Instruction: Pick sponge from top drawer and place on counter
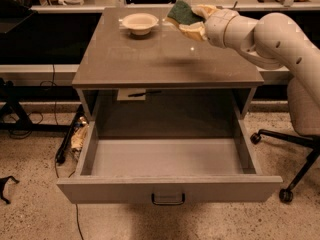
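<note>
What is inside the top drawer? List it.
A pale card and a dark pen-like item show at the top drawer's back left; the rest is bare grey floor, though its own front hides the nearest strip. The sponge is held in the gripper, above the counter at its far right, beside the bowl.

Cream bowl (140, 22) — near claw (193, 20) — office chair (303, 106)

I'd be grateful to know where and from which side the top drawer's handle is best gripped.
Likely the handle's horizontal bar at the top drawer's front centre, approached from the front, pinched vertically: it is a wide loop. The end effector is over the counter's far side, holding the sponge.
</note>
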